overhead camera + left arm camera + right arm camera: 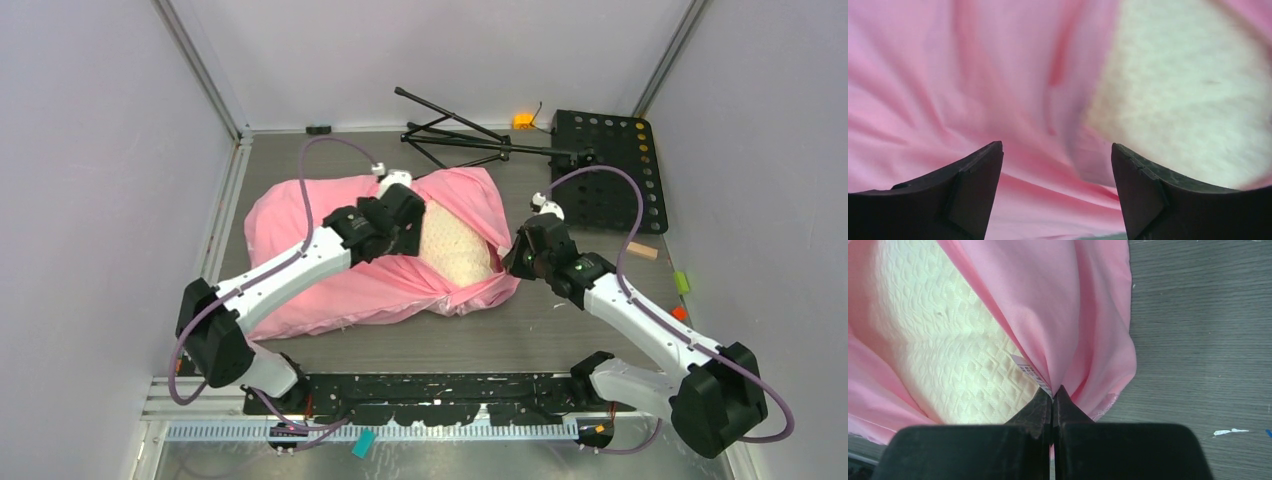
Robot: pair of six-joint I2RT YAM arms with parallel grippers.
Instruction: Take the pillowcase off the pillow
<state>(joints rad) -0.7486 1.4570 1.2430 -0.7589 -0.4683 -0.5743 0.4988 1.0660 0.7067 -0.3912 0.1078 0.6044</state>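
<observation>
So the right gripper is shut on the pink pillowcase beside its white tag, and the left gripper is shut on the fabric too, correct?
Not quite. The left gripper is open: the left wrist view shows its jaws spread apart over the pillowcase, holding nothing. The right gripper is indeed shut on the pillowcase beside the white tag.

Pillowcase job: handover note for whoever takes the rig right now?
Left gripper: open, over the pillowcase beside the bared pillow, holding nothing.
Right gripper: shut on the pillowcase edge by the white tag.
Both things lie mid-table.
Done: opening spread, a patch of pillow bared.
To do: most of the pillow is inside; pull the pillowcase over the bared patch.
</observation>
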